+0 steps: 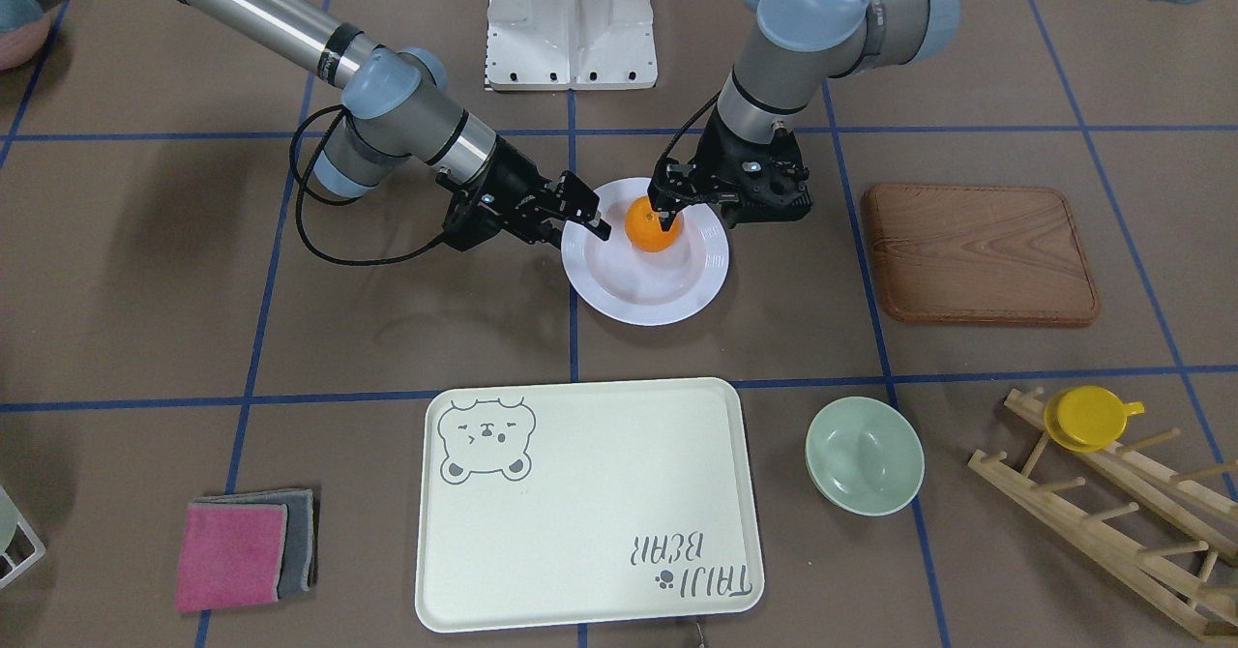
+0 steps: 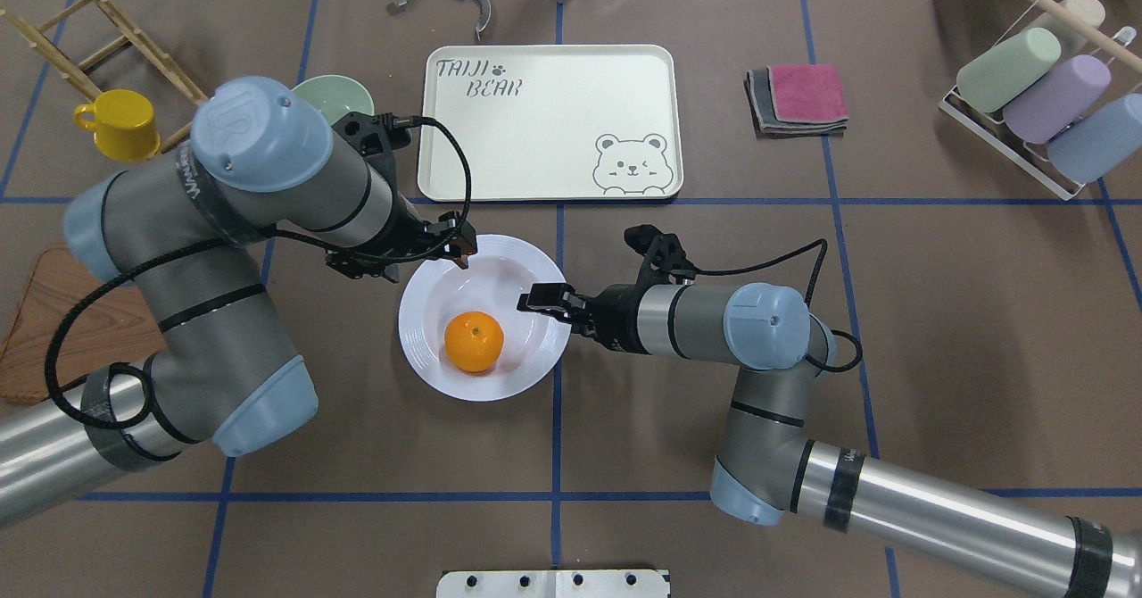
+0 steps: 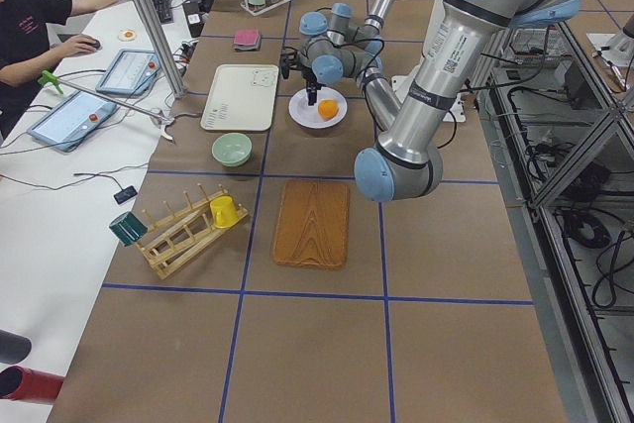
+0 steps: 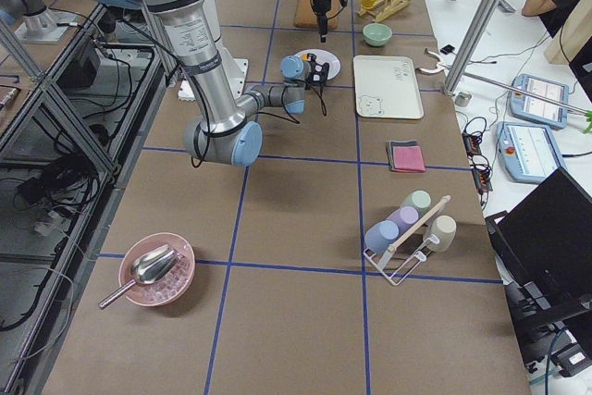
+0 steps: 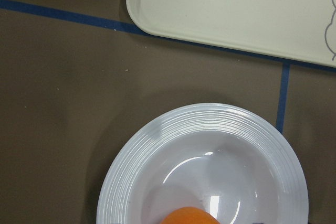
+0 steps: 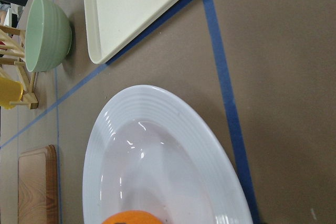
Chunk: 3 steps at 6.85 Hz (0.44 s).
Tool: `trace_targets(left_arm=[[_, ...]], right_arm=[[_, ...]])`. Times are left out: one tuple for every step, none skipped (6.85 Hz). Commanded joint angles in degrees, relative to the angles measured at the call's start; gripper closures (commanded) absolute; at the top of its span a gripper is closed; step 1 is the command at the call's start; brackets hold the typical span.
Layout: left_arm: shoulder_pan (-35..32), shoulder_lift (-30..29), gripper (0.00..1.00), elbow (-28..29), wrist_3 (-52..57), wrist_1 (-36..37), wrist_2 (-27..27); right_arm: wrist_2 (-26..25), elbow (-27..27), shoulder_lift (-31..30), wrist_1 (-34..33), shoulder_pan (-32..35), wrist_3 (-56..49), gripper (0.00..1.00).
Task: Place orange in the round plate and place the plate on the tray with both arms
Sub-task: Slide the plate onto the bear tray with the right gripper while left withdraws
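The orange [image 2: 474, 341] lies loose in the white round plate [image 2: 500, 268], toward the robot's side of its well. My left gripper [image 2: 455, 241] hangs over the plate's far-left rim and looks open, holding nothing. From the other side my right gripper [image 1: 592, 215] comes in low, jaws open, its fingers at the plate's right rim [image 2: 558, 312]. The cream tray [image 2: 544, 125] with the bear drawing lies just beyond the plate. Both wrist views show the plate [image 5: 210, 150] and a sliver of orange [image 6: 131, 217], but no fingers.
A pale green bowl [image 1: 864, 455] and a wooden rack with a yellow cup [image 1: 1088, 418] stand on the left arm's side. The brown wooden board [image 1: 977, 251] lies near that arm. Folded cloths [image 1: 242, 549] and a rack of pastel cups [image 2: 1035, 98] are on the right arm's side.
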Motion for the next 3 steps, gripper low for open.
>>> trace_targets(left_arm=[[-3.34, 0.3, 0.13, -1.4, 4.32, 2.63, -2.32], [-5.19, 1.26, 0.13, -2.01, 5.9, 2.82, -3.55], [-6.69, 2.66, 0.13, -3.24, 6.7, 2.83, -4.0]], right_arm=[[0.19, 0.62, 0.06, 0.5, 0.14, 0.1, 1.0], [0.1, 0.89, 0.15, 0.59, 0.22, 0.19, 1.0], [0.1, 1.93, 0.23, 0.77, 0.83, 0.71, 1.0]])
